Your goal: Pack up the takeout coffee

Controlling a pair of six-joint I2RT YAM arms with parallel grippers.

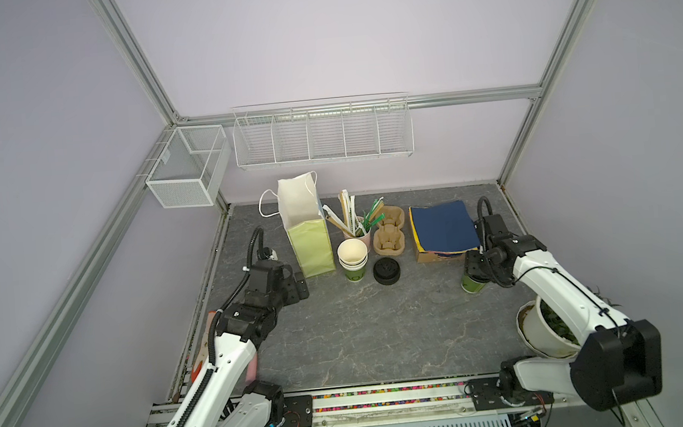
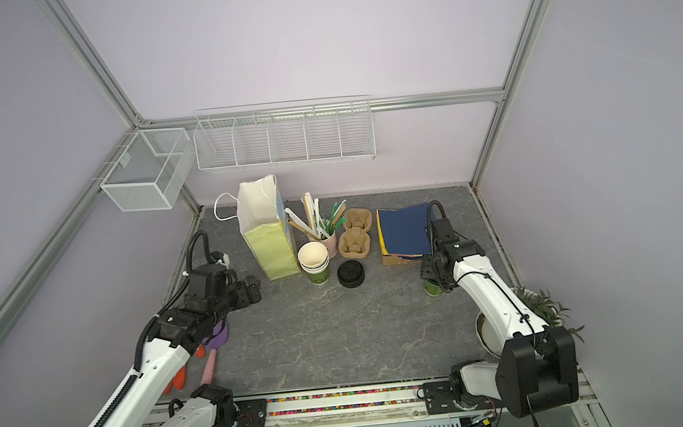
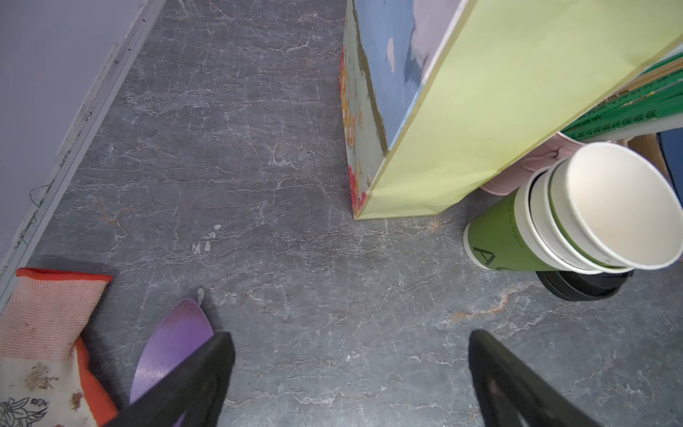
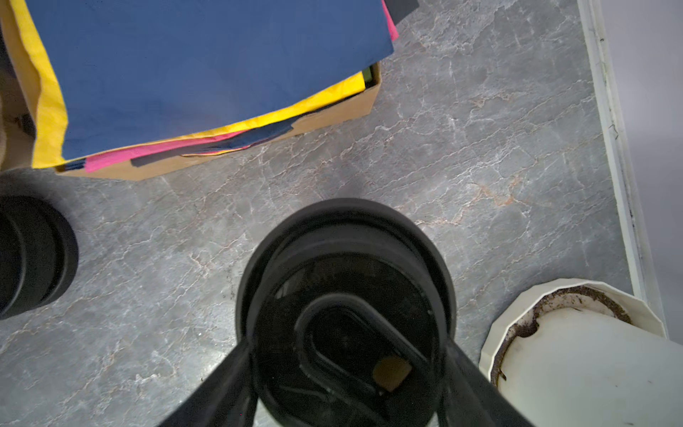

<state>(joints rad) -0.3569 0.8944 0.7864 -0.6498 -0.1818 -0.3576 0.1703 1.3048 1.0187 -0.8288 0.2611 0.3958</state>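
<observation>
The takeout coffee (image 1: pixel 472 285) (image 2: pixel 433 289), a small green cup under a black lid (image 4: pixel 343 288), stands on the grey table at the right, in front of the paper box. My right gripper (image 1: pixel 474 271) (image 2: pixel 430 273) (image 4: pixel 345 345) comes down over it, and its two black fingers (image 4: pixel 229 377) lie against opposite sides of the lid. My left gripper (image 1: pixel 302 286) (image 2: pixel 254 290) (image 3: pixel 351 336) hovers wide open over bare table, just left of the open green paper bag (image 1: pixel 308 242) (image 2: pixel 271 245) (image 3: pixel 499 111), with nothing between its fingers (image 3: pixel 207 369).
A stack of lidless green cups (image 1: pixel 353 259) (image 3: pixel 576 222), a stack of black lids (image 1: pixel 386 271) (image 4: pixel 29 255), a pulp cup carrier (image 1: pixel 389 231) and a pink straw holder (image 1: pixel 358 232) stand by the bag. Box of coloured paper (image 1: pixel 443 231). White plant pot (image 1: pixel 545 332) (image 4: pixel 576 351). Glove (image 3: pixel 44 332) and purple spatula (image 3: pixel 173 344) at the left.
</observation>
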